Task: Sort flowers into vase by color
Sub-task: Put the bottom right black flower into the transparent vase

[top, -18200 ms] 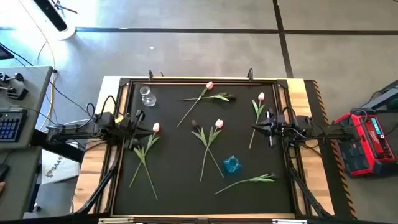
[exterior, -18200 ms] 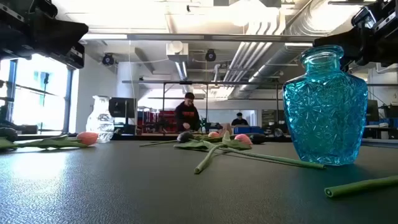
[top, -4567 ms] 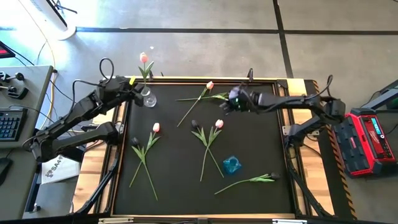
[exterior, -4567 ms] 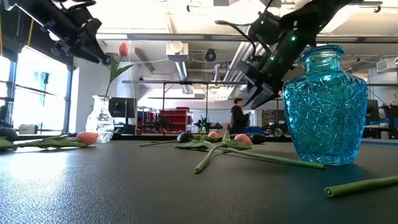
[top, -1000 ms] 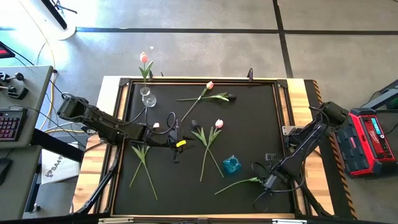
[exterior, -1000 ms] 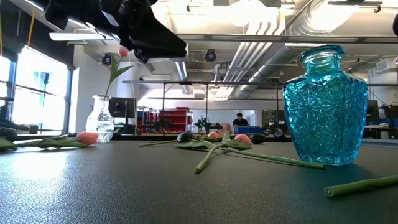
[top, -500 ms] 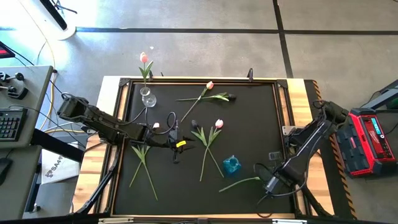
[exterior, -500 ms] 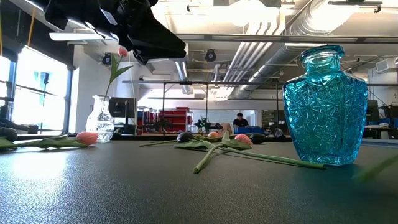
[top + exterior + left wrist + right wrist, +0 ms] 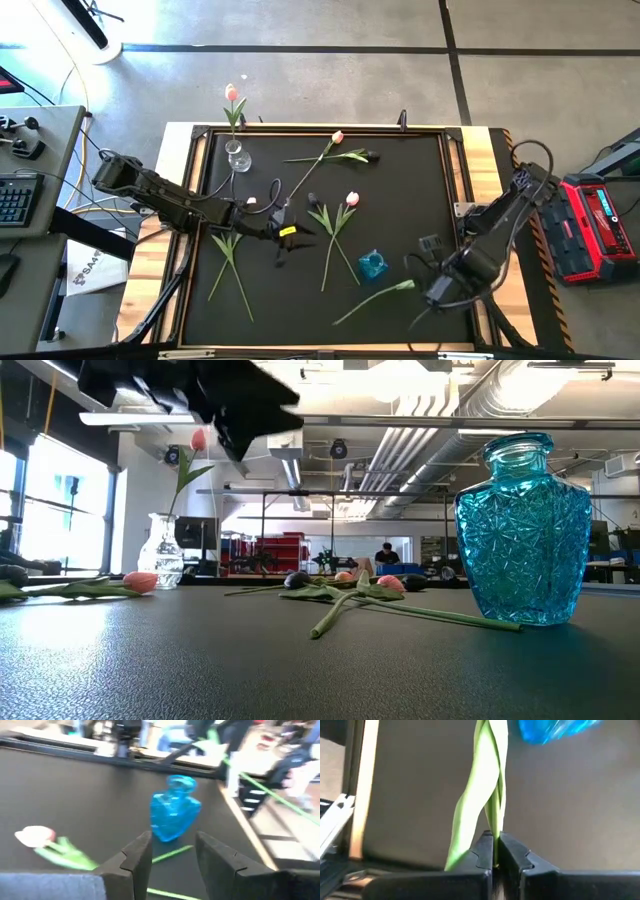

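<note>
My right gripper (image 9: 437, 290), near the table's front right, is shut on a green-stemmed flower (image 9: 375, 302) whose long stem slants toward the near edge. The flower's head is hidden. My left gripper (image 9: 283, 240) hovers open over mid-table, facing the blue vase (image 9: 175, 815), with nothing between its fingers. A clear vase (image 9: 238, 157) at the far left holds one pink tulip (image 9: 232, 95). Several other tulips lie flat on the black mat: pink heads (image 9: 337, 137) (image 9: 352, 199) (image 9: 250, 203) and dark heads (image 9: 372, 156) (image 9: 312, 200). My right gripper pinches the flower's stem and a leaf wrapped along it (image 9: 494, 837) between its two shut fingers. The fingers lie across the stem, which runs on away from them toward the blue vase (image 9: 555, 730). No part of this stem shows on the mat in the low view.
The blue vase (image 9: 372, 265) stands on the mat between the two grippers, just left of my right gripper. A raised frame (image 9: 320, 130) edges the mat. One person shows far off in the room behind (image 9: 384, 552).
My right gripper has risen a little with the flower. The stem's free end, which lay on the mat at the near right, has lifted off it and swung toward the near edge. My left gripper has turned slightly in place.
</note>
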Tool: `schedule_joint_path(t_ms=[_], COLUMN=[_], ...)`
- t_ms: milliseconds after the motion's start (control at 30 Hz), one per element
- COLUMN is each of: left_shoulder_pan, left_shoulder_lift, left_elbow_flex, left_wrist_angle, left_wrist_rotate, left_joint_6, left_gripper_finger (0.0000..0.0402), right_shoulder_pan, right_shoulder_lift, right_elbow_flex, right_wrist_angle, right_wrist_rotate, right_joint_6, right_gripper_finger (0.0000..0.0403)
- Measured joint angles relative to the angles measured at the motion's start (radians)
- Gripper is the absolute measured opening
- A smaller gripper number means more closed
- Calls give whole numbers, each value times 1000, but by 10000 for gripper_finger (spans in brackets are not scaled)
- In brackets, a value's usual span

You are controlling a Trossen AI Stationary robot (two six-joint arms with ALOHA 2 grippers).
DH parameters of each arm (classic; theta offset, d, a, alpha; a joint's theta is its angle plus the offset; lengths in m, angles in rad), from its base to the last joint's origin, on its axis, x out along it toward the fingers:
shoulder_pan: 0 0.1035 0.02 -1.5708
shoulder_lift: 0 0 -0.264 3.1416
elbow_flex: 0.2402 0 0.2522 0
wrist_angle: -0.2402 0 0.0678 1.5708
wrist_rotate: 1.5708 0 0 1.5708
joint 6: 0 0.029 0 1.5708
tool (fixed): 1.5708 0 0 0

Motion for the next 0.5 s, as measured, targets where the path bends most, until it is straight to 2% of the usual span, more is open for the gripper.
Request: schedule_joint_path(t_ms=[233, 500], left_shoulder_pan=[0, 36], left_shoulder_lift=[0, 0], left_elbow_flex=[66, 105], left_wrist_angle=[-54, -99], left_wrist_rotate=[60, 61], left_joint_6=[-25, -78], left_gripper_finger=[167, 186], right_shoulder_pan=[-151, -313], right_shoulder_lift=[0, 0], right_elbow_flex=[8, 8], right_wrist_angle=[-1, 63], right_wrist_rotate=[115, 394], right_joint_6=[-287, -663], right_gripper_finger=[1, 1])
